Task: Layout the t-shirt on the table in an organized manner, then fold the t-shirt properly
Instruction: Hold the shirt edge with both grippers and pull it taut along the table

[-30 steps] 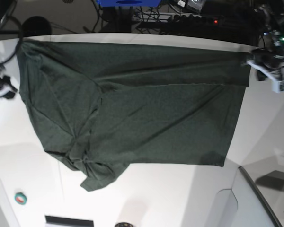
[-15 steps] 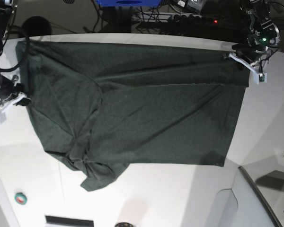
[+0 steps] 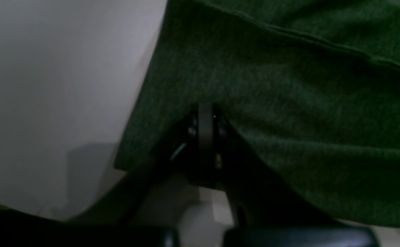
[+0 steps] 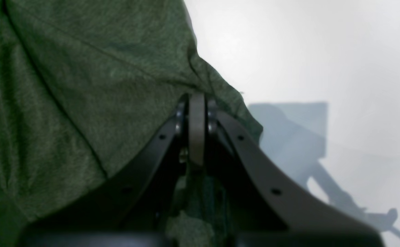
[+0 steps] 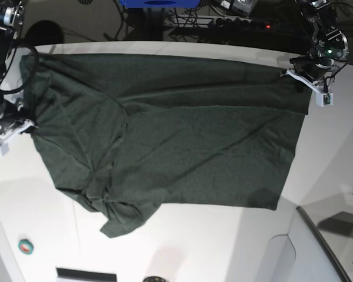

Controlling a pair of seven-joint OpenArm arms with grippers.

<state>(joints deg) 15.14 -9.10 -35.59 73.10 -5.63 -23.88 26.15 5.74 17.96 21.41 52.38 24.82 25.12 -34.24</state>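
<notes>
The dark green t-shirt (image 5: pixel 182 135) lies spread wide over the white table (image 5: pixel 212 247), its lower left part bunched into folds. At the shirt's far right corner, my left gripper (image 5: pixel 306 79) is shut on the cloth. The left wrist view shows that gripper (image 3: pixel 205 111) with jaws together, pinching the t-shirt (image 3: pixel 289 103) near a hemmed edge. My right gripper (image 5: pixel 22 124) is shut on the shirt's left edge. In the right wrist view this gripper (image 4: pixel 196 99) pinches a fold of the t-shirt (image 4: pixel 83 85) above the bare table (image 4: pixel 306 51).
A raised grey-white panel (image 5: pixel 323 258) with a dark edge stands at the bottom right. A small round green-and-red object (image 5: pixel 26 246) lies at the bottom left. Cables and a power strip (image 5: pixel 223 23) run behind the table's far edge.
My left gripper has moved down and inward over the shirt's right corner. My right gripper has dropped lower and closer to the left edge. The cloth near both grips has shifted slightly.
</notes>
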